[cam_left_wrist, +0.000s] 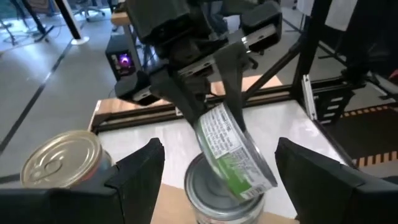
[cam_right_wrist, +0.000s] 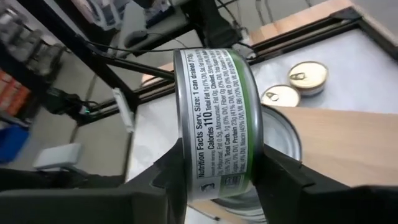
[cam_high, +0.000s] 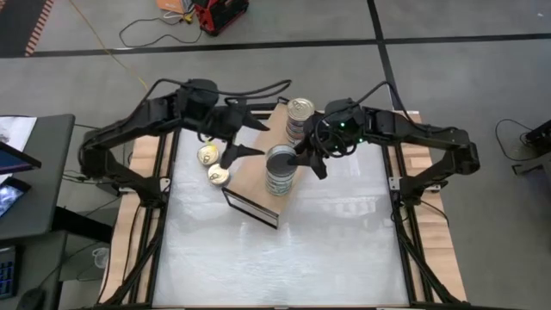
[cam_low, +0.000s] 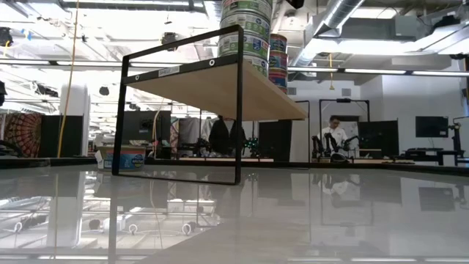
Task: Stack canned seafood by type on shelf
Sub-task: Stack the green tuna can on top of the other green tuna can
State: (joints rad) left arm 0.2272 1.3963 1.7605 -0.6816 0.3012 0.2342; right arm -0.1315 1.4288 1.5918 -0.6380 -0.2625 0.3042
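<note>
Two stacks of tins stand on the shelf [cam_high: 258, 176] from above: a gold-lidded stack [cam_high: 300, 118] and a silver-lidded stack [cam_high: 280, 170]. The right gripper [cam_high: 303, 158] sits at the silver stack; the left gripper [cam_high: 244, 138] spreads wide, nothing in it, near two loose gold tins [cam_high: 213, 164] on the white tabletop [cam_high: 284, 250]. Low view: shelf top carries both stacks, open workshop behind. Left wrist view: the held tin [cam_left_wrist: 235, 154] tilts on edge just above the silver stack. Right wrist view: right gripper's fingers [cam_right_wrist: 283, 171] clamp that tin, flat faces sideways; judged, it needs levelling before release.
</note>
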